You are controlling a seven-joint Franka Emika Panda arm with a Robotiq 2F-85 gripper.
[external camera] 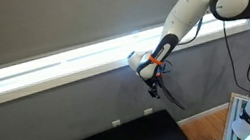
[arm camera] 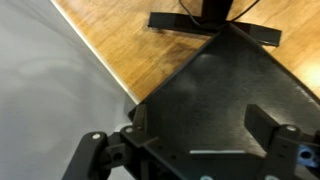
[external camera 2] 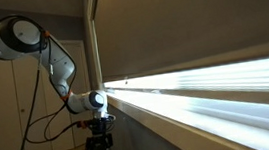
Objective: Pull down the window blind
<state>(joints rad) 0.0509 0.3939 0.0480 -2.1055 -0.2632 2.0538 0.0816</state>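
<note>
**Shade's edge lies above the gripper**

In an exterior view the window blind [external camera: 56,20] runs horizontally, its bottom edge at 11 o'clock from the gripper [external camera: 151,84]. In an exterior view it [external camera 2: 199,18] lies at 1 o'clock, apart. In the wrist view the gripper [arm camera: 190,150] faces the black tabletop [arm camera: 130,40], fingers spread, empty.

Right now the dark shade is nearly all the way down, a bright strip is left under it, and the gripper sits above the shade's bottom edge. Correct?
Not quite. The window blind is nearly down with the bright strip under it, but the gripper hangs below the blind's bottom edge, in front of the grey wall under the window. An exterior view shows it.
</note>
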